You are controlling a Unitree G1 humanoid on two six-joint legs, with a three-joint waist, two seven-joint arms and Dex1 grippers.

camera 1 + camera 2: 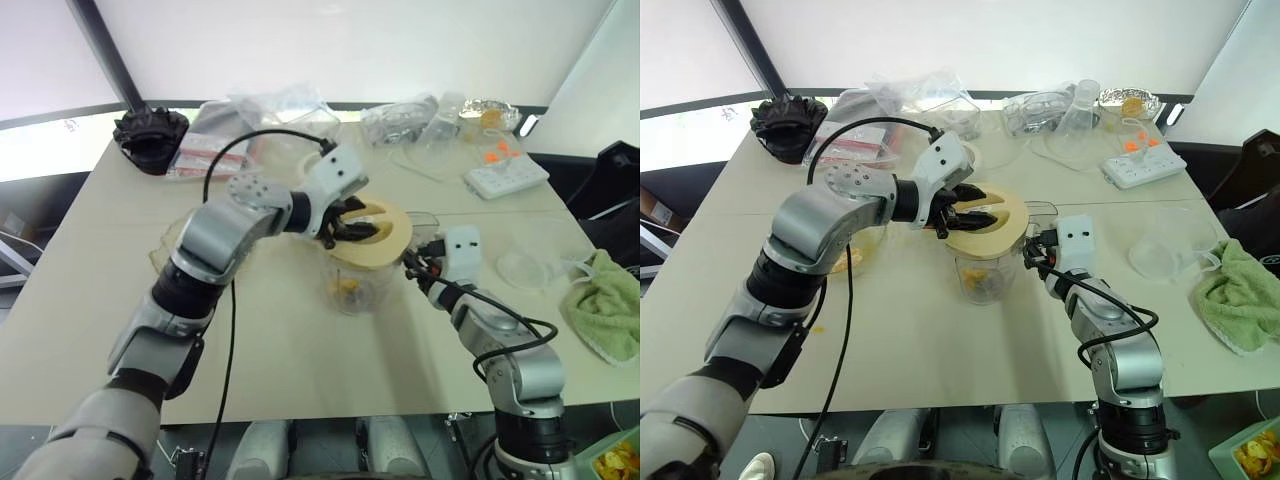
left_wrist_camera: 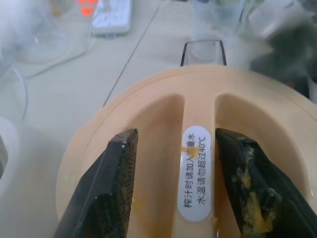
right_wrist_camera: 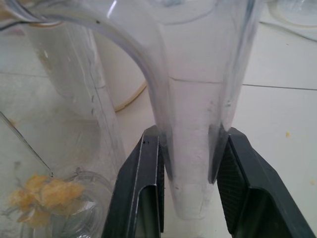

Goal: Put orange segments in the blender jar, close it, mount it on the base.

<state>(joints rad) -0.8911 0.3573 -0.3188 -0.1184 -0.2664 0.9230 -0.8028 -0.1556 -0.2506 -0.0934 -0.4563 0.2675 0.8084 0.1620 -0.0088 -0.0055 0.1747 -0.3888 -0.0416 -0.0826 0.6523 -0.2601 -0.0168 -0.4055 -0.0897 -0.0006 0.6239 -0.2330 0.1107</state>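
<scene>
A: Starting at the left: why is the left hand (image 2: 173, 188) sitting over the cream lid (image 1: 385, 240)?

B: The lid lies on the mouth of the blender jar (image 1: 985, 270), mid-bench, and the fingers (image 2: 106, 193) straddle its raised centre rib with gaps either side, so I read them as released, probably seating the lid.

A: Any writing?

B: A white sticker (image 2: 194, 171) on the rib, Chinese print warning against liquid hotter than 40°C.

A: And the fruit?

B: The orange segments (image 3: 42, 196) sit at the jar's bottom.

A: The right hand (image 3: 185, 188)?

B: Clenched on the jar's clear handle (image 3: 195, 114), likely steadying it while it's closed. I can't pick out the base on the bench (image 1: 300, 350); farther right lies a white power strip (image 1: 507, 176)
</scene>
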